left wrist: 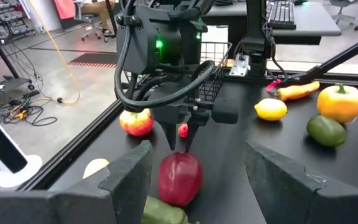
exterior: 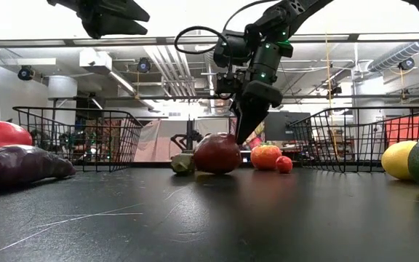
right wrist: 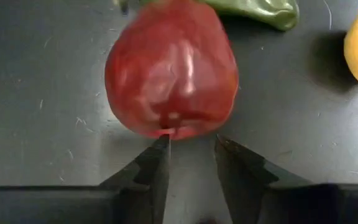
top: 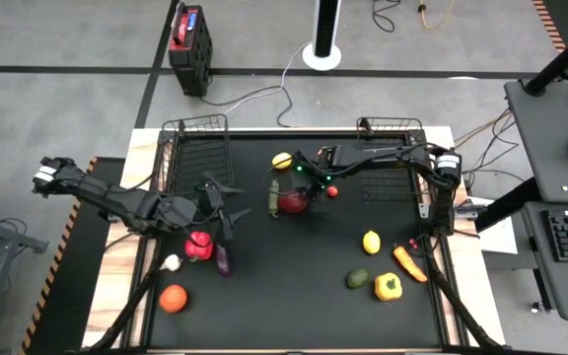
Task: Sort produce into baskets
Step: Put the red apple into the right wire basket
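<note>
Tabletop: red fruit (right wrist: 171,71) touching right gripper (right wrist: 191,146).

Red fruit (right wrist: 171,71): smooth, glossy skin w/ soft highlights, plastic-looking. Green vegetable (right wrist: 253,11) beside it: shiny, waxy. Table (right wrist: 42,74): matt black sheet, fine scratches and dust specks; pale wood edge (top: 126,266) at its border. Baskets (exterior: 78,135): thin black wire mesh, metal. Right gripper fingers (right wrist: 157,165): matt dark plastic, hard-edged. Lemon (left wrist: 270,109): satin yellow.

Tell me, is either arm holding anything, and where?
Left tool holds nothing. Right tool is open at the dark red fruit's top; it is not gripping it.
</note>
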